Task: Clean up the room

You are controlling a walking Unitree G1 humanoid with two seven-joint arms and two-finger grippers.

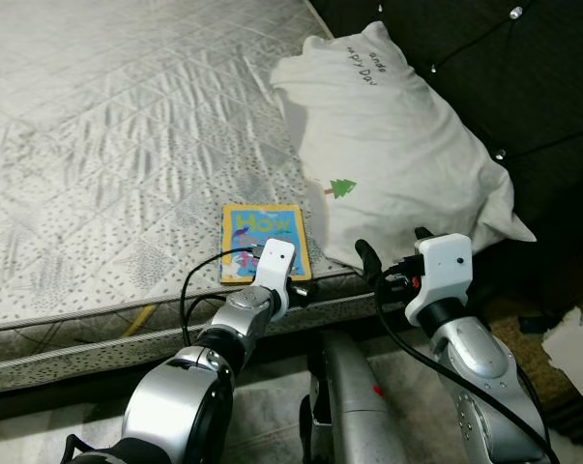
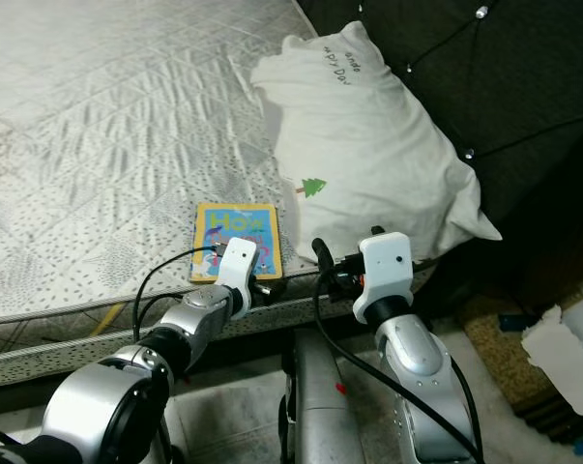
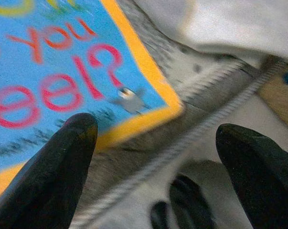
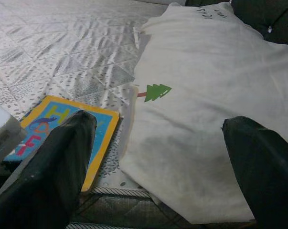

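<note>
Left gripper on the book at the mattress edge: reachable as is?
Probably yes. The left gripper hangs open right at the near corner of the book, which lies flat on the mattress. The pillow sits beside the book, not over it.

A dark tufted headboard (image 1: 523,87) stands behind the bed, with crumpled white paper (image 1: 576,353) on the floor beside it.

Your robot's two silver arms carried white wrist housings, with black cables looping along each forearm. The left gripper (image 3: 153,157) and right gripper (image 4: 158,157) each had two long, rounded black fingers. A small red mark dotted the grey torso.
</note>
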